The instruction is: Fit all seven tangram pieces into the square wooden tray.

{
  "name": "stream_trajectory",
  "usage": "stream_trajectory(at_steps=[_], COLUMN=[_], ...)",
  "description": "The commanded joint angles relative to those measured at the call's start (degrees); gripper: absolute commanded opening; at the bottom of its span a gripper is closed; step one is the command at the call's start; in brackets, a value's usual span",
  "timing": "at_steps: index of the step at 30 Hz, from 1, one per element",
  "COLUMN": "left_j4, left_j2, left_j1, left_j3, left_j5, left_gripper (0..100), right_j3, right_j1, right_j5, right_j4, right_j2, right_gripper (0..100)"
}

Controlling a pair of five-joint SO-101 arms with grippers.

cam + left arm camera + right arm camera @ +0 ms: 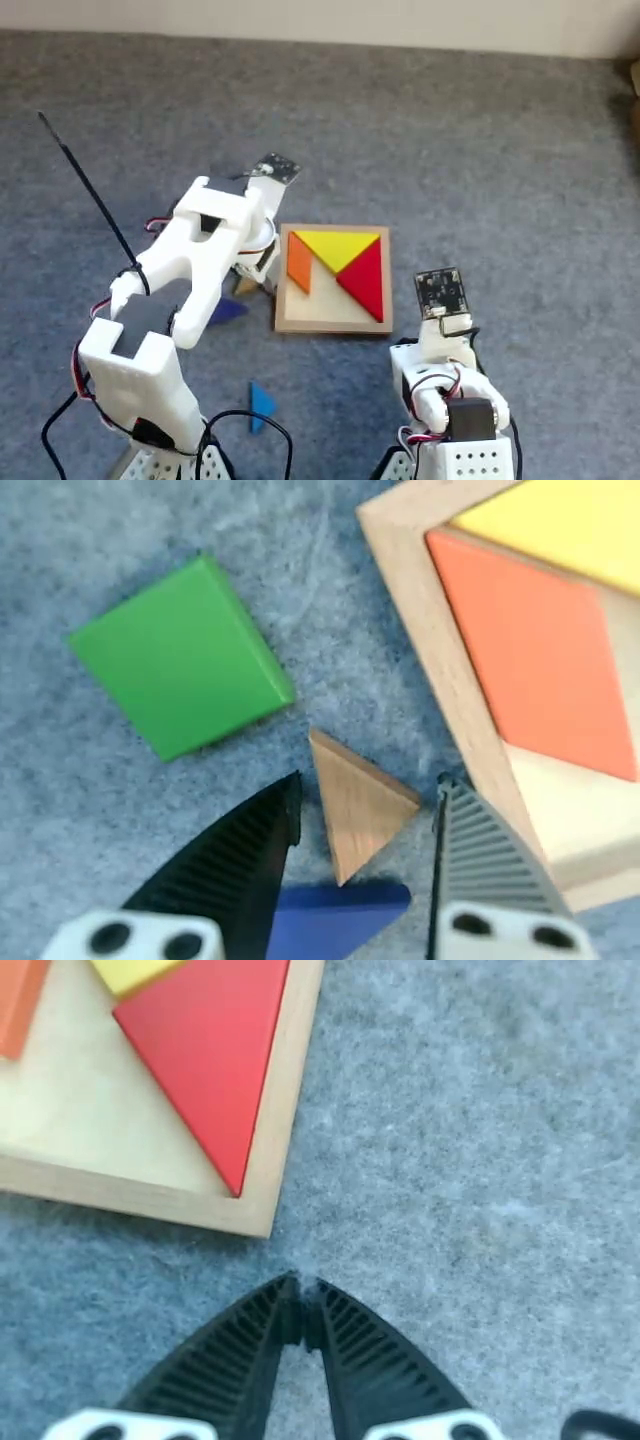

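The left gripper (370,785) is standing with its ribbed fingers spread wide, gripping nothing and flanking a flat bare-wood triangle (360,810) that is lying on grey carpet (100,810) between a blue piece (335,920) and the square wooden tray (420,610). The right gripper (302,1285) is resting fully closed and empty near a tray corner. The tray is holding a smooth orange parallelogram (535,660), yellow triangle (570,520) and red triangle (215,1050), while a green square (180,655) is lying outside it.
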Motion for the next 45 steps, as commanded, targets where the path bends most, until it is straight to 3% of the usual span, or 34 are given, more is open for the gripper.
stream_trajectory(at_steps=[1, 11, 16, 21, 28, 33, 41, 45], left_j4=[-0.44, 1.23, 3.96, 6.68, 6.42, 5.01, -0.44, -0.44], left_j2=[0.4, -0.22, -7.6, -14.29, -14.81, -14.73, -14.73, -14.73], left_j1=[0.4, 0.48, 1.54, 7.08, 15.25, 16.48, 16.57, 16.57], left_j3=[-2.77, -3.12, -2.51, -2.51, -2.95, -2.86, -2.95, -2.68], left_j5=[0.88, 0.62, 0.79, 1.85, 15.21, 26.73, 39.38, 42.11], left_gripper=[13, 6, 6, 6, 6, 6, 6, 17], right_j3=[8.22, 8.22, 8.22, 8.22, 8.22, 8.22, 8.22, 8.22], right_j1=[0.66, 0.66, 0.66, 0.66, 0.66, 0.66, 0.66, 0.66], right_j5=[-0.26, -0.26, -0.26, -0.26, -0.26, -0.26, -0.26, -0.26], right_j4=[0.57, 0.57, 0.57, 0.57, 0.57, 0.57, 0.57, 0.57], right_j2=[-1.8, -1.8, -1.89, -1.89, -1.89, -1.89, -1.89, -1.89], right_gripper=[1.7, 1.7, 1.7, 1.7, 1.7, 1.7, 1.7, 1.7])
